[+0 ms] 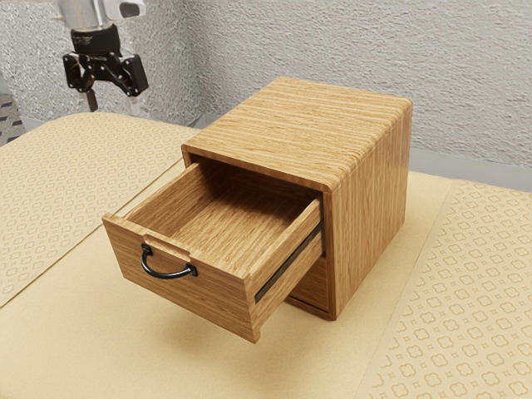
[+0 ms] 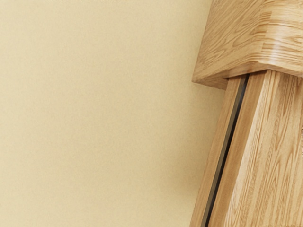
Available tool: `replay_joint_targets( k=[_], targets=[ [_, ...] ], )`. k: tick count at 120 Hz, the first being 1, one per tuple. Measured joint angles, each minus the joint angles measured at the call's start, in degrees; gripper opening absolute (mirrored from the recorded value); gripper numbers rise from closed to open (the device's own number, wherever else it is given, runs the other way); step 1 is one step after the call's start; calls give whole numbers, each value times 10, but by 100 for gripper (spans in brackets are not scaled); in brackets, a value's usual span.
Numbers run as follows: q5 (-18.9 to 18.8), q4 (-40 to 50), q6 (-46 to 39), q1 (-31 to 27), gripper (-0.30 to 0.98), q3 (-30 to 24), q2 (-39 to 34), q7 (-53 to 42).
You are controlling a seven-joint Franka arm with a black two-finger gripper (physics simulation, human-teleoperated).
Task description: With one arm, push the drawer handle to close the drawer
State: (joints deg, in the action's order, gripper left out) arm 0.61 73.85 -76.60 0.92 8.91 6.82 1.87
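At the exterior view's upper left, our gripper [image 1: 113, 104] hangs released, fingers spread, open air between it and the wooden cabinet [image 1: 299, 125]. The drawer [image 1: 220, 295] juts well beyond the cabinet's front edge, black handle [image 1: 169, 276] on its outer face.

Drawer [image 1: 220, 291] with black handle [image 1: 169, 275] standing open; gripper [image 1: 113, 105], fingers [image 1: 91, 101] spread, apart from cabinet [image 1: 299, 125].

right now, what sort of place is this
Likely a robot test room: I see my gripper, a wooden cabinet with its drawer open on a patterned table, and a rough grey wall behind.
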Motion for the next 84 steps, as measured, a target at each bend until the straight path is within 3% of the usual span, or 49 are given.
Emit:
replay_joint_targets(
  k=[32, 44, 64, 72, 84],
  targets=[
    [4, -3, -3, -1, 69, 1, 2, -37],
    [9, -115, 15, -6, 69, -15, -22, -41],
    [11, -135, 33, 16, 69, -58, -32, -30],
    [10, -87, 36, 17, 69, -71, -46, -21],
    [5, 173, -8, -2, 69, -92, -215, -9]
  ],
)
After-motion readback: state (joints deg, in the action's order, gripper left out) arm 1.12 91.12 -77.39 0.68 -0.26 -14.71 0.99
